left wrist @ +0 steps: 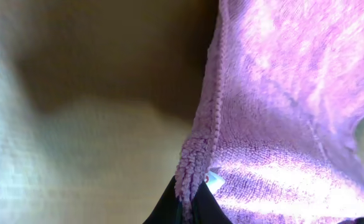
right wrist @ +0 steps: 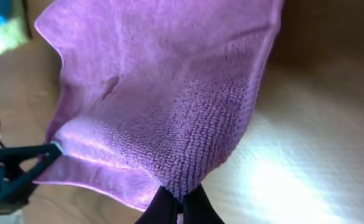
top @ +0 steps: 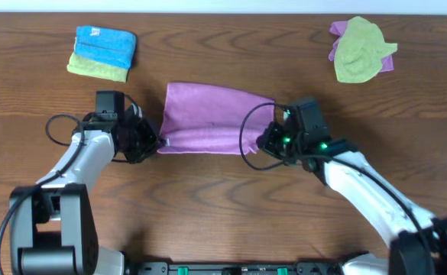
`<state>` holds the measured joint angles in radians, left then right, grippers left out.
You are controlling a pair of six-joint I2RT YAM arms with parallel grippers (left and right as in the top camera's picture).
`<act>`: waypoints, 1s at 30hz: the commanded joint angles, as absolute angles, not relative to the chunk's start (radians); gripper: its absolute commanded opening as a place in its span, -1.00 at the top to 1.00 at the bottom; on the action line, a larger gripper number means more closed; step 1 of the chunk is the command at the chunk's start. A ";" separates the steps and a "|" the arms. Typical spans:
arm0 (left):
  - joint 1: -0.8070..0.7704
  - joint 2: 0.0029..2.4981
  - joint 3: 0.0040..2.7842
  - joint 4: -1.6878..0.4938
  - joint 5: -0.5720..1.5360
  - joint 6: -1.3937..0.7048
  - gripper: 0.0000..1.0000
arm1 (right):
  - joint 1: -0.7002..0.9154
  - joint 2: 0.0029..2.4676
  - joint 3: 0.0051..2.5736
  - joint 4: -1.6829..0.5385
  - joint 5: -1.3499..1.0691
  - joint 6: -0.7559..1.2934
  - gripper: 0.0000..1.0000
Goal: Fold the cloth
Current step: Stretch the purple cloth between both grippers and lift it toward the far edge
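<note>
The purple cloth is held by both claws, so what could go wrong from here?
1. The left gripper and right gripper each pinch only a thin bit of the cloth at its edge. Either bit could slip out during the fold.
2. The cloth is nearly smooth between them, but the fold may land uneven.
3. The right arm's black cable loops over the cloth's right edge and might snag it.
</note>
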<state>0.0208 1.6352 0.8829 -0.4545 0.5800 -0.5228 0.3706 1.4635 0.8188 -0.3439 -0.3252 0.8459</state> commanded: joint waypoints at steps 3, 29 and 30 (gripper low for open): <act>0.028 1.565 0.879 -0.488 0.559 -0.498 0.89 | 0.353 1.411 0.817 -0.369 -0.269 0.795 0.97; -0.007 1.978 1.573 -0.331 0.408 -0.635 0.89 | 0.179 1.887 1.428 -0.175 -0.210 0.670 0.98; -0.007 2.019 1.628 -0.330 0.407 -0.635 0.89 | 0.168 1.934 1.493 -0.177 -0.210 0.663 0.97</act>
<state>-0.0284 1.9686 1.5448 -0.3336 0.4911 -0.6323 0.2207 1.8858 1.4036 -0.1780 -0.2958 0.6975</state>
